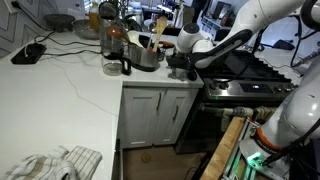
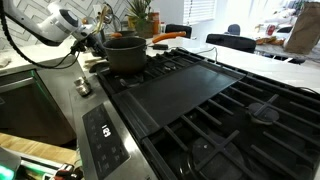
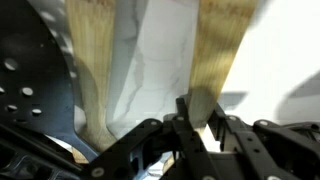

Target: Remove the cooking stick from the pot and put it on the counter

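The end effector (image 3: 200, 120) was closed narrowly on one end of the cooking stick (image 3: 222, 45). In the wrist view, the stick lay against the white surface (image 3: 160, 60). The end effector was near the pot (image 2: 125, 55).

Arm (image 1: 240, 38) stretched out low; claw (image 3: 200, 118) pinched closed.

Counter (image 1: 70, 75) white with faint grey veins; cabinet doors (image 1: 155, 112) white. Stove top (image 2: 200, 100) black. Pot (image 2: 124, 55) near-black. Steel pot (image 1: 146, 56) shiny silver. Arm (image 1: 262, 18) white, dark joints. Cooking stick (image 3: 222, 45) pale tan, streaky grain. Pincer (image 3: 200, 118) black. Cloth (image 1: 50, 165) pale, grey lines.
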Controlling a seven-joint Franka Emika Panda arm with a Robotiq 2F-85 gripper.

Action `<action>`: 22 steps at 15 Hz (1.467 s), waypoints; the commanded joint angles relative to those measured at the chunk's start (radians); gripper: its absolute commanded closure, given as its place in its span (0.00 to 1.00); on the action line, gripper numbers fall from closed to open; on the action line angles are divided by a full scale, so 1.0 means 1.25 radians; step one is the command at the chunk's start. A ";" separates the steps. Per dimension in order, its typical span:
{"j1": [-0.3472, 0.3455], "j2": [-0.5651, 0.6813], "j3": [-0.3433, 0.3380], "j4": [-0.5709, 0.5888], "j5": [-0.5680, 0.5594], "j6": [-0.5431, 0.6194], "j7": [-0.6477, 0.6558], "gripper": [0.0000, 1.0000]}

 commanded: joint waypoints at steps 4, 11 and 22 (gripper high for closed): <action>-0.004 0.014 0.005 0.002 -0.004 0.017 -0.072 0.94; 0.018 0.017 -0.010 0.016 0.080 -0.003 -0.173 0.58; 0.039 -0.130 -0.003 0.017 0.249 -0.293 -0.213 0.00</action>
